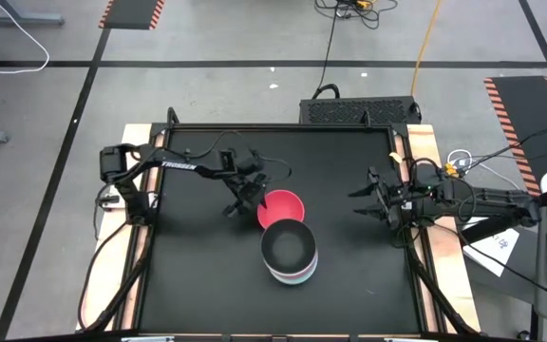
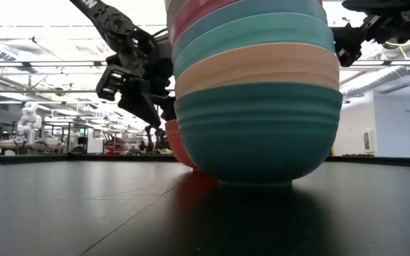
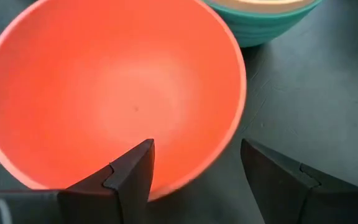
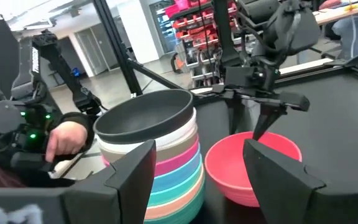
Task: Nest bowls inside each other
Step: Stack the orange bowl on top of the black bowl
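a stack of nested bowls (image 1: 290, 255) stands near the middle of the black table (image 1: 198, 285), a black bowl (image 1: 288, 245) on top. from the right wrist camera the layers under it read white, taupe, magenta, cyan and peach, with a teal-green one at the base; whether more bowls are hidden inside the stack cannot be told. in the low view the stack (image 2: 255, 92) fills the picture and its top is cut off by the frame's edge.

a single red bowl (image 1: 282, 208) sits upright on the table just beside the stack, on the side away from the table's front edge, so close that the two look to touch. in the low view only a sliver of it (image 2: 178, 146) shows behind the stack.

the left gripper (image 1: 245, 193) is at the red bowl's rim, its fingers apart: in the left wrist view one dark finger (image 3: 129, 177) is inside the bowl (image 3: 110, 87) and the other outside, over the table. whether either finger presses on the wall is hard to make out.

the right gripper (image 1: 372, 201) waits over the table's right part, well apart from the bowls, fingers spread and holding nothing.

beyond the table, the right wrist view shows a person's hand (image 4: 67, 138) on a dark device, partly cut off by the arm in front.
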You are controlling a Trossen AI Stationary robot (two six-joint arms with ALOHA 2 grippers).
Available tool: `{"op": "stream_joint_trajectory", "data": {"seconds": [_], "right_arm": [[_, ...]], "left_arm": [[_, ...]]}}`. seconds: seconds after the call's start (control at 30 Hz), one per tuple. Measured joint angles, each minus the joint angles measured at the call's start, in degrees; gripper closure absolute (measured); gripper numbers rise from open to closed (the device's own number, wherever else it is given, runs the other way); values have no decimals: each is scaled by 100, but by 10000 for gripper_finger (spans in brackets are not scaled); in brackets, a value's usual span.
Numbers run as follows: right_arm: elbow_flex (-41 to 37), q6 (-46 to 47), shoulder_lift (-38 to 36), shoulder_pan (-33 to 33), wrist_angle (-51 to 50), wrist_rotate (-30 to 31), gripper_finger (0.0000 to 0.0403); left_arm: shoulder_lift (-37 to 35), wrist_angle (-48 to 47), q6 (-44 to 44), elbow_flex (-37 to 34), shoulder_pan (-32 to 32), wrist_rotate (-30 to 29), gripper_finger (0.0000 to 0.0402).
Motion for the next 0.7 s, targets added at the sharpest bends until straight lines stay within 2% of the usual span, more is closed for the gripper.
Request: {"op": "stream_joint_trajectory", "data": {"seconds": [0.3,0.5,0.7], "right_arm": [[0,153,0,56,4,2,167],[0,192,0,56,4,2,167],[0,206,0,56,4,4,167]], "left_arm": [[1,7,136,-4,-169,-2,158],[1,5,184,-8,-566,-1046,158],[-1,-73,292,-9,-685,-1689,158]]}}
